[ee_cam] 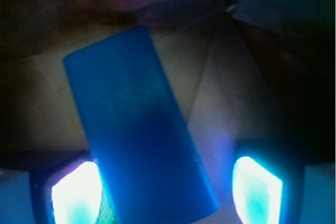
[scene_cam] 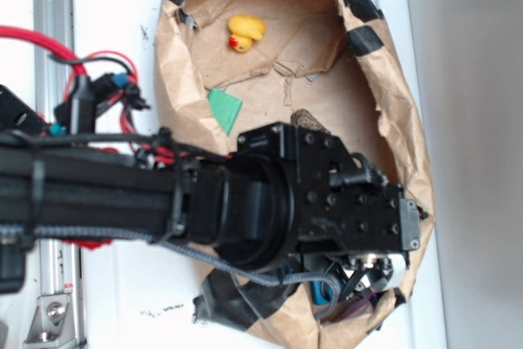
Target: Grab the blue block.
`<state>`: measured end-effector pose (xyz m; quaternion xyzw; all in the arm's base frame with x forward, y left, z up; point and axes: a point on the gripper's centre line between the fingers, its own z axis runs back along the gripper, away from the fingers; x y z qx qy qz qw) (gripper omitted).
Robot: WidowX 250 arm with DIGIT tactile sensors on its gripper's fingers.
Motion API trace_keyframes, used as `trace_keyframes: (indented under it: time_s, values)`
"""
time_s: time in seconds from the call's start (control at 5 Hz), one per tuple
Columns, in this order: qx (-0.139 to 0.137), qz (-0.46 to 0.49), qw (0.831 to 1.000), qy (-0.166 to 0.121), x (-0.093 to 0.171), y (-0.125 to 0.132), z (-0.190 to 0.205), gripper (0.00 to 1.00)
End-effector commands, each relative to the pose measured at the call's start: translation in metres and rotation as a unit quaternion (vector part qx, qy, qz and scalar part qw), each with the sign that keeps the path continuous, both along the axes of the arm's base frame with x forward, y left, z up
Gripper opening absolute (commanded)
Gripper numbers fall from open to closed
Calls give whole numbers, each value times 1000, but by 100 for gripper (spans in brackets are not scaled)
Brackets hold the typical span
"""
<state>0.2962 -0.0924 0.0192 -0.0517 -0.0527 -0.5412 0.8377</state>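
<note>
Gripper (ee_cam: 167, 192) hangs low with fingers (ee_cam: 76, 192) spread apart, straddling the blue block (ee_cam: 139, 129) on the brown paper (scene_cam: 270, 30) — lined up, squeeze and lift not yet done.

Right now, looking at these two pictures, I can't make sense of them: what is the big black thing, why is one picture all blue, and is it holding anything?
The big black thing is a robot arm seen from outside, reaching over a crumpled brown paper bag laid open. On the paper lie a yellow rubber duck and a green flat block. The arm's gripper points down at the bag's lower end. The blue picture comes from a camera on the wrist, looking past the gripper's two glowing fingers. Between them lies the blue block. The fingers stand apart, so nothing is gripped yet.
</note>
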Motion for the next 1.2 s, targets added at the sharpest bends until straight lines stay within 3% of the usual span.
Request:
trace_keyframes:
  time_s: [0.0, 0.2, 0.4, 0.6, 0.8, 1.0]
  values:
    - [46, 59, 996, -43, -12, -8, 10, 0]
    - [82, 181, 979, -35, -3, 36, 22, 0]
    - [101, 302, 948, -30, -19, 74, 51, 0]
    - [100, 416, 904, 2, -42, 108, 83, 0]
    - [75, 511, 856, 28, -63, 123, 116, 0]
    - [32, 530, 847, 29, -73, 115, 165, 0]
